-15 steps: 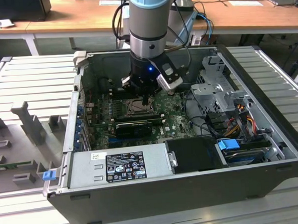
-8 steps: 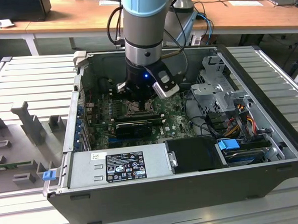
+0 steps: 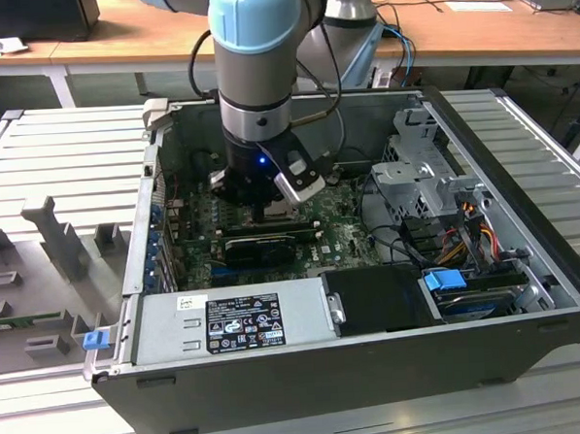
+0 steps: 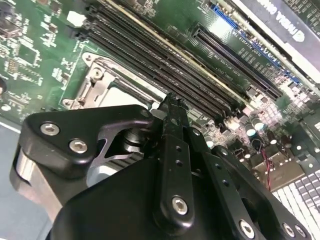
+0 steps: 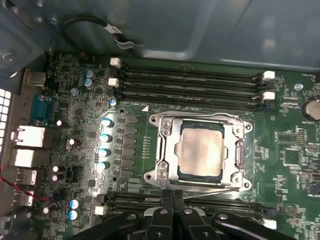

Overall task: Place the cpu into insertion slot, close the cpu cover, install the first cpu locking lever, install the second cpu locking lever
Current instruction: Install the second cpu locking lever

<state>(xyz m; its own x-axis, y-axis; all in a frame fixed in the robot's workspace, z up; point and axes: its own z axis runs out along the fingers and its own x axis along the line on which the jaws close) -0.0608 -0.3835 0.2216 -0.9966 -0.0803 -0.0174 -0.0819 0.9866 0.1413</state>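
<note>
The tool (image 5: pixel 172 202) has its two black fingers pressed together with nothing between them, tips at the edge of the insertion slot (image 5: pixel 239 152) beside a thin metal lever (image 5: pixel 200 186). One cpu (image 5: pixel 201 156), pale silver-grey and square, lies seated in the slot, framed by the silvery cpu cover (image 5: pixel 167 145) lying flat over it. Four long memory slots (image 5: pixel 190 85) run beyond the socket on the green motherboard (image 5: pixel 295 150).

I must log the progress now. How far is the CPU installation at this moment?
The cpu already sits in the insertion slot, and the cpu cover looks closed flat around it. The claw is shut, holding nothing, its tips at the socket's edge beside a thin locking lever. Whether either lever is latched, I cannot tell.
</note>
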